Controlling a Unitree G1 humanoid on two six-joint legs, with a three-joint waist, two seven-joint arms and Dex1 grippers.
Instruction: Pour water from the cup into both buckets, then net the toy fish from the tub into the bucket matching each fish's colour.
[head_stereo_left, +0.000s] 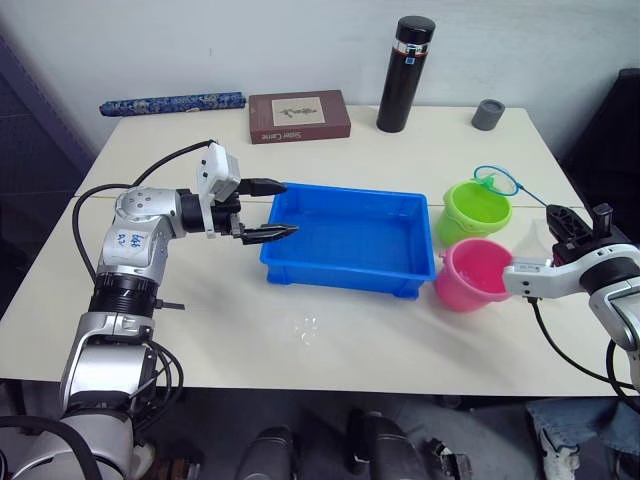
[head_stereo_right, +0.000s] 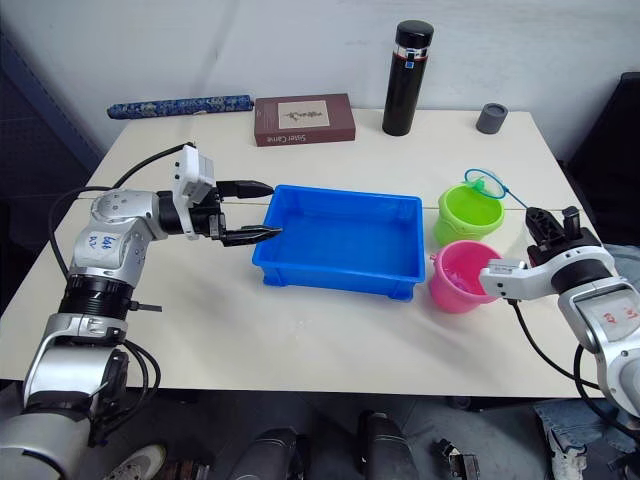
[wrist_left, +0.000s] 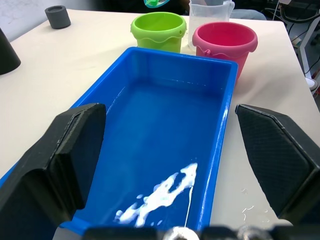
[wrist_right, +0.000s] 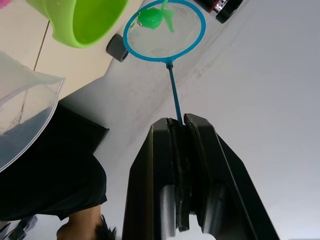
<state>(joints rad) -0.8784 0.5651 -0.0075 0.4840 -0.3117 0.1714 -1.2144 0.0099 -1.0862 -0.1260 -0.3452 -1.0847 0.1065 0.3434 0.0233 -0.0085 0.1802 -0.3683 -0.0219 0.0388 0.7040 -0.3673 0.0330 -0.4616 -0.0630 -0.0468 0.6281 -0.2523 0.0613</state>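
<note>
- I read this as the netting step: my right pincer is clamped on the thin handle of the net, and a green fish sits in the mesh.
- From the head camera the net hoop hangs over the far rim of the green bucket, so the fish is about at its matching bucket.
- The next move, as I judge it, calls for tipping the hoop so the fish drops inside the green bucket, not past its rim.
- My left pincer is spread wide and empty, at the end of the tub farthest from the green bucket.
- The tub holds a shallow film of water; I can make out no fish left in it, though glare near my left pincer may hide one.
- The pink bucket stands just beside the green bucket, on the side nearer me, and the clear cup stands to the right of the two, half cut off.
- I cannot tell how much water either bucket holds.
- A small splash lies on the desk well away from the green bucket.
</note>
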